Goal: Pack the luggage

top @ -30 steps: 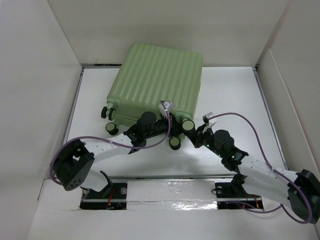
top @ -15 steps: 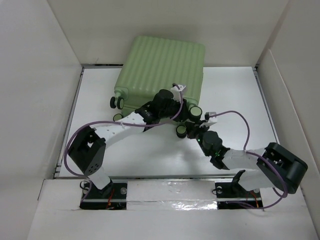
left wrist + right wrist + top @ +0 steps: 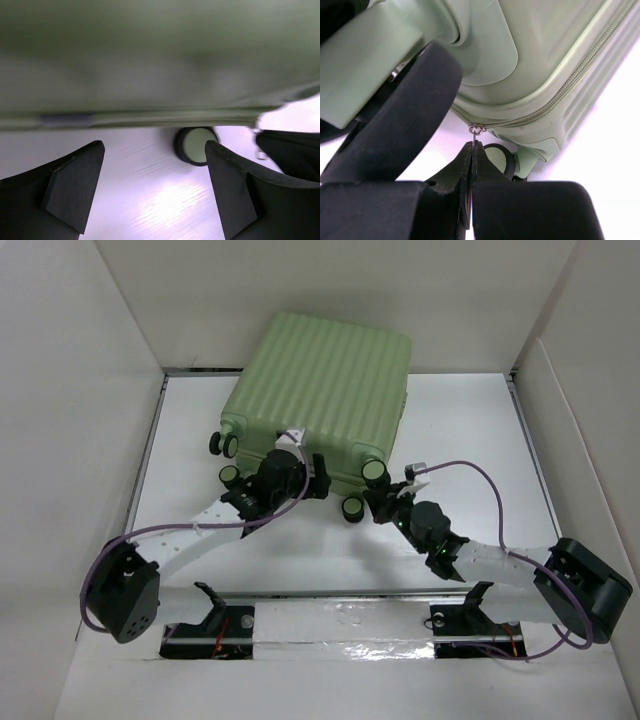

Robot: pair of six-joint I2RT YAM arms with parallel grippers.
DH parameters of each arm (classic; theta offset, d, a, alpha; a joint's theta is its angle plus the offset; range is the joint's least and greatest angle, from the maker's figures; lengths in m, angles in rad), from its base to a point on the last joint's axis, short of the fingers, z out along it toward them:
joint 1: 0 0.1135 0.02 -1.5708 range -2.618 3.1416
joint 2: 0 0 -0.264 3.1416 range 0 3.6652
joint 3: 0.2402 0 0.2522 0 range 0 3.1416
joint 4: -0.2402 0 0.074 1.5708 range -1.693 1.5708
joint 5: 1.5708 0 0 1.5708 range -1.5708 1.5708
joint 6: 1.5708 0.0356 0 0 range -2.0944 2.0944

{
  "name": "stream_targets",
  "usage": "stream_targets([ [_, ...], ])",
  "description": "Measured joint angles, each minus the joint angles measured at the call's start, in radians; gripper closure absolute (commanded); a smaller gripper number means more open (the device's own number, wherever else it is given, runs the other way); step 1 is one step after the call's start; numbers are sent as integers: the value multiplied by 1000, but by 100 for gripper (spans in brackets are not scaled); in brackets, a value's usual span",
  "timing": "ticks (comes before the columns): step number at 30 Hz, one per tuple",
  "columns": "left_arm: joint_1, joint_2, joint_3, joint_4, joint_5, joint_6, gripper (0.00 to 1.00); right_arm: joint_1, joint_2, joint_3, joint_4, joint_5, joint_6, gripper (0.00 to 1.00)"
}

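The luggage [image 3: 322, 385], a light green ribbed hard-shell suitcase, lies closed on the white table with its black-and-green wheels [image 3: 353, 508] toward me. My left gripper [image 3: 308, 470] hovers at its near edge, open. In the left wrist view the gripper [image 3: 152, 150] holds nothing, with the luggage's side [image 3: 150, 75] above and one wheel [image 3: 196, 146] beyond. My right gripper [image 3: 384, 502] is at the near right corner. In the right wrist view the gripper [image 3: 472, 146] is shut on the small metal zipper pull [image 3: 478, 129], under the zipper line [image 3: 555, 95].
White walls box in the table on the left [image 3: 70, 440], back and right [image 3: 590, 440]. A large black wheel [image 3: 405, 115] sits close to the left of my right fingers. Bare table [image 3: 470, 450] lies to the right of the suitcase.
My left gripper has opened and moved left along the near edge of the suitcase. The right gripper stays shut at the near right corner.
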Motion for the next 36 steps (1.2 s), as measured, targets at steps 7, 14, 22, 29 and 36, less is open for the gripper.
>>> stream_targets([
  [7,110,-230,-113,-103,-118,-109,86,-16,14,-1,16,-77,2,100],
  [14,293,-515,-108,-257,-210,-188,1,-33,43,-11,70,-136,-2,100],
  [22,596,-456,137,-465,-146,-98,3,-39,33,-11,63,-167,-13,100],
  [29,708,-219,265,-487,41,54,11,-40,33,-14,64,-200,-17,100],
  [36,679,-156,265,-510,129,125,18,-47,31,-15,65,-222,-17,100],
])
